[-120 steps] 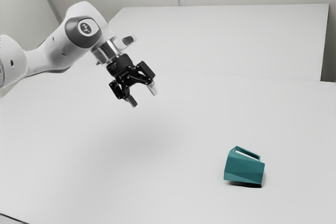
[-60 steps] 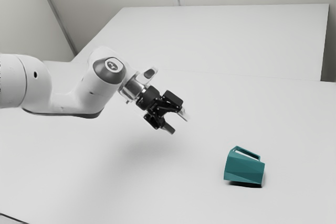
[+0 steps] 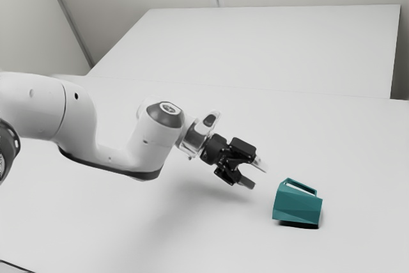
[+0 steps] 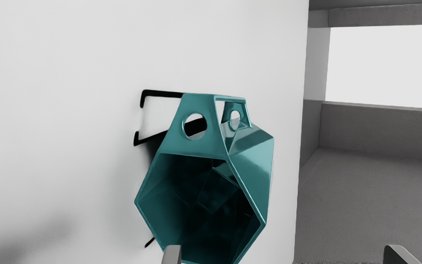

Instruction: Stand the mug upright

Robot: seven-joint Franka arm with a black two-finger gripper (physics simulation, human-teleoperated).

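Observation:
The teal faceted mug (image 3: pixel 297 205) lies on its side on the table, toward the lower right of the exterior view, its handle angled up. My gripper (image 3: pixel 254 173) hangs to the exterior view's left of the mug and a little higher, apart from it, with open fingers. In the wrist view the mug (image 4: pixel 247 165) shows its dark hollow mouth facing my hand. The gripper (image 4: pixel 282 255) has its two tips wide apart there, one overlapping the mug's rim in the picture, with nothing held between them.
A white table (image 3: pixel 160 222) carries the mug, and its edge runs beside the mug in the wrist view. Beyond that edge are grey floor (image 4: pixel 372 205) and wall surfaces. A large pale panel (image 3: pixel 268 49) stands in the exterior view's background.
My gripper has travelled down and toward the exterior view's right, closer to the mug, with its fingers staying open. The mug has kept its place and pose.

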